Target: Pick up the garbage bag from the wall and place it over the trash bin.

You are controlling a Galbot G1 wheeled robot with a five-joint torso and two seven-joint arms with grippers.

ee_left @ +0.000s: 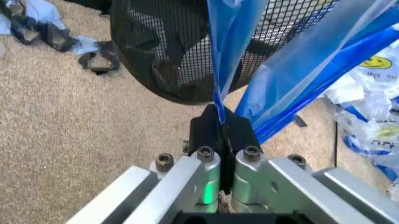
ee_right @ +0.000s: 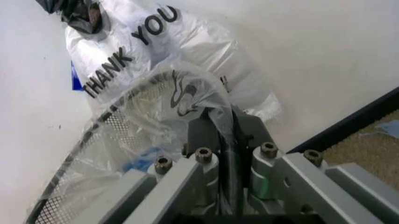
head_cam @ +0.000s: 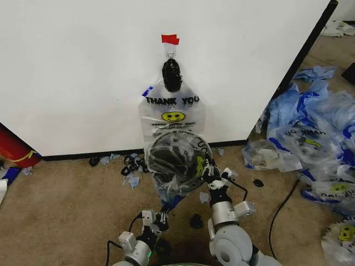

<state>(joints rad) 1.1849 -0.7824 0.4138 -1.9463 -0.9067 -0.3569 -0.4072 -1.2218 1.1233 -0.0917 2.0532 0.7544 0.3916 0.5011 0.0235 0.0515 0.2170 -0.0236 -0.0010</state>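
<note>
centre of the head view: the garbage bag (head_cam: 183,166) drapes over the tilted trash bin (head_cam: 173,160), below another bag on the wall (head_cam: 83,72). left gripper (head_cam: 161,217) pinches a blue handle, right gripper (head_cam: 209,169) clamps clear film. pull both evenly so plastic seats around the rim.

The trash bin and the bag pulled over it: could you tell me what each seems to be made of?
The trash bin looks like black metal wire mesh with a matte finish: fine open grid, see-through. The garbage bag over it seems thin clear glossy plastic film that crinkles; the left gripper pinches its blue strip, the right gripper its clear edge.
</note>
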